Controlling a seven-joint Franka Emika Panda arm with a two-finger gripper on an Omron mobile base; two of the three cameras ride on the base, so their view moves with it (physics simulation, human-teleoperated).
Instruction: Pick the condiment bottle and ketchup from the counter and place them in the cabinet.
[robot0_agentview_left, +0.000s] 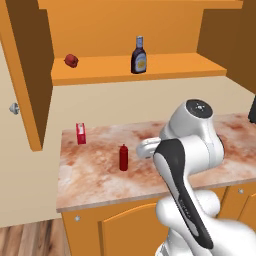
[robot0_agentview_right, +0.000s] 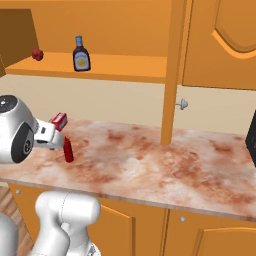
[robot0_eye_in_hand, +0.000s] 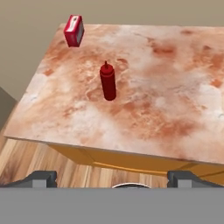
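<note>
On your tabletop (robot0_agentview_left: 100, 175) the ketchup (robot0_agentview_left: 123, 157) stands upright near the left end, the bottle (robot0_agentview_left: 139, 56) sits on the cabinet (robot0_agentview_left: 150, 70) shelf, and your jaws hang wide apart, empty.

glossy white rounded arm (robot0_agentview_left: 192, 150) with black joint bands, grey round cap and dark end effector (robot0_eye_in_hand: 112, 178) tips

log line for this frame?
condiment bottle: on cabinet shelf | ketchup: upright on counter | gripper: open, empty, apart from ketchup

Bright, even rendered light, soft faint shadows, no glare; textures look slightly blurred, perhaps low resolution.
</note>
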